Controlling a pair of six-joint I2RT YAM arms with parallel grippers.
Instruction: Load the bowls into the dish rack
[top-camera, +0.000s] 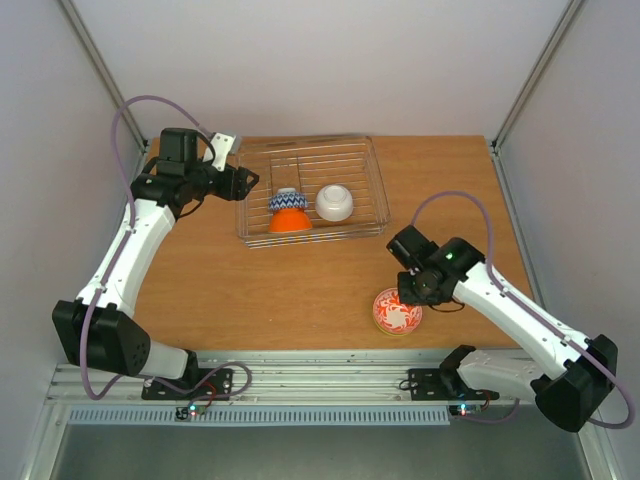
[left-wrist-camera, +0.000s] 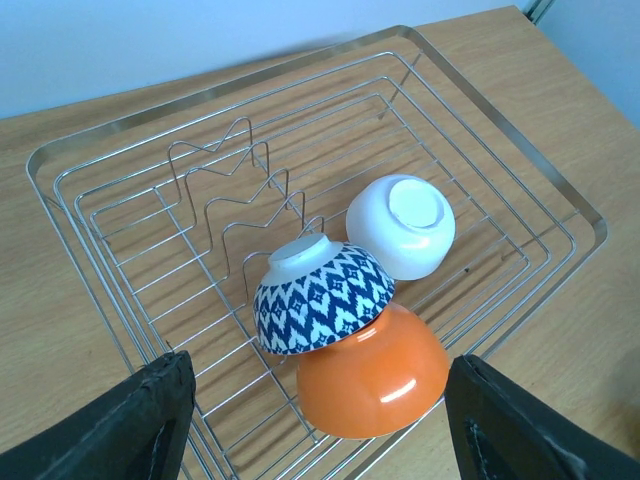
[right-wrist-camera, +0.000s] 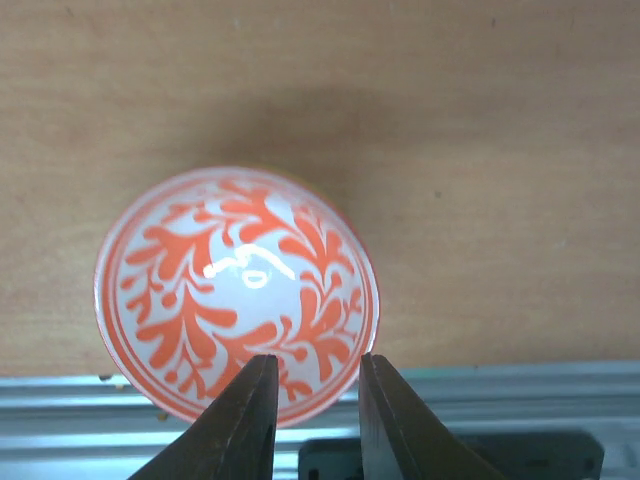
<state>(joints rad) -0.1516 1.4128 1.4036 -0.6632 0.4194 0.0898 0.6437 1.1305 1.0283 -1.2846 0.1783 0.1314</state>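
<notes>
Your right gripper (right-wrist-camera: 315, 368) sits narrowly parted over the red-patterned bowl's (right-wrist-camera: 235, 290) near rim; left gripper (left-wrist-camera: 320, 362) gapes above the rack (left-wrist-camera: 510, 125).

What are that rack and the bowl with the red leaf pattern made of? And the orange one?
The dish rack looks like thin metal wire, silvery and shiny. The red-patterned bowl seems glazed ceramic: glossy white with a sharp light glint; melamine is possible. The orange bowl is equally glossy, likely the same.
</notes>
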